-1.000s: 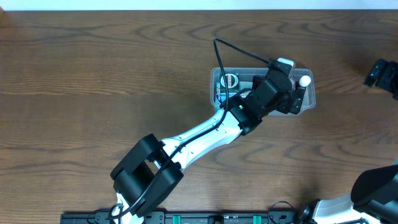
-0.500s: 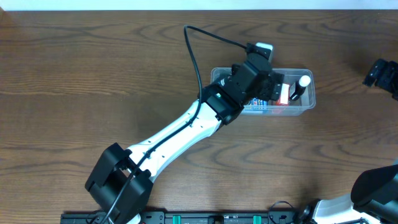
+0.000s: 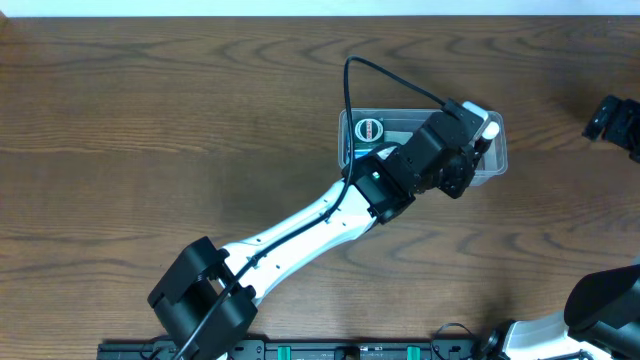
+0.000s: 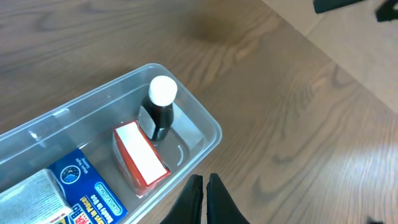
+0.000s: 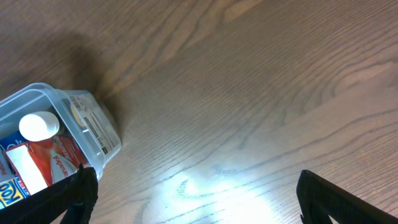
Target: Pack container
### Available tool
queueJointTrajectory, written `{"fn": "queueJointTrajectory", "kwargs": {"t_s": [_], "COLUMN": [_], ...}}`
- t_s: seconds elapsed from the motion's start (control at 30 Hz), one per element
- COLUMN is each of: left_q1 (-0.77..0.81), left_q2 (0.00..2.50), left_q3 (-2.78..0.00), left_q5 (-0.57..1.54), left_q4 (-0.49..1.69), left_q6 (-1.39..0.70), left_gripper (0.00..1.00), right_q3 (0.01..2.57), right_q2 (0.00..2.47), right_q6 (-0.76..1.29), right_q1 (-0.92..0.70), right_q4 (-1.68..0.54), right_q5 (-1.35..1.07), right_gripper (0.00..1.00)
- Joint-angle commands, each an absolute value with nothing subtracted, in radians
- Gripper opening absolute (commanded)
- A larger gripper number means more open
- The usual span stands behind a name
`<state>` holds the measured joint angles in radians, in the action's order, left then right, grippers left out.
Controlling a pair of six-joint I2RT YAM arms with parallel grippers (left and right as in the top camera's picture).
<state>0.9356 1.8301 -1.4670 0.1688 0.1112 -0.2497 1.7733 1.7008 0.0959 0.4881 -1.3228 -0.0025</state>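
The container (image 3: 350, 125) is a clear tub at the table's centre right, also seen in the left wrist view (image 4: 205, 121) and the right wrist view (image 5: 93, 124). Inside lie a black bottle with a white cap (image 4: 163, 106), a red box with a white face (image 4: 142, 155), a blue packet (image 4: 87, 190) and a round-labelled item (image 3: 371, 129). My left gripper (image 4: 205, 182) is shut on nothing, its tips just outside the tub's long front wall; from overhead it (image 3: 458, 178) covers the tub's right half. My right gripper (image 5: 199, 199) stands wide open over bare wood, right of the tub.
The right arm's black end (image 3: 612, 118) shows at the table's right edge, well clear of the tub. A black cable (image 3: 385, 78) loops from the left wrist over the table behind the tub. Brown wood (image 3: 150, 120) surrounds the tub on all sides.
The left arm swung to the tub's middle and back over its right half, and its jaws went from open to shut. The right arm stayed put.
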Motion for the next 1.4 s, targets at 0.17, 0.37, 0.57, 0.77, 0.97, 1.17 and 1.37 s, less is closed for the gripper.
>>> {"fn": "queueJointTrajectory", "kwargs": {"t_s": [0.17, 0.37, 0.57, 0.77, 0.97, 1.17, 1.37], "left_q1": [0.830, 0.583, 0.331, 0.166, 0.088, 0.077, 0.077], "left_q2": [1.762, 1.579, 1.507, 1.509, 1.510, 1.510, 1.510], "left_q3": [-1.474, -1.474, -1.474, -1.474, -1.470, -1.466, -1.464], "left_q5": [-0.061, -0.144, -0.144, -0.143, -0.143, -0.143, -0.143], "left_q4": [0.314, 0.491, 0.597, 0.725, 0.781, 0.797, 0.800], "left_q6": [-0.143, -0.155, -0.154, -0.154, -0.154, -0.154, -0.154], "left_gripper": [0.06, 0.68, 0.98, 0.98, 0.98, 0.98, 0.98], "right_q3": [1.771, 1.758, 1.662, 1.502, 1.449, 1.428, 1.343], "right_q2": [1.704, 1.704, 1.704, 1.704, 1.704, 1.704, 1.704], "right_q6": [-0.052, -0.084, 0.015, 0.059, 0.081, 0.089, 0.084], "right_q1": [0.458, 0.282, 0.073, -0.040, -0.099, -0.119, -0.119], "right_q4": [-1.339, -1.341, -1.208, -1.050, -1.013, -1.023, -0.952], "right_q5": [-0.337, -0.366, -0.275, -0.216, -0.131, -0.057, -0.092], "right_gripper": [0.97, 0.85, 0.03, 0.01, 0.01, 0.01, 0.01]}}
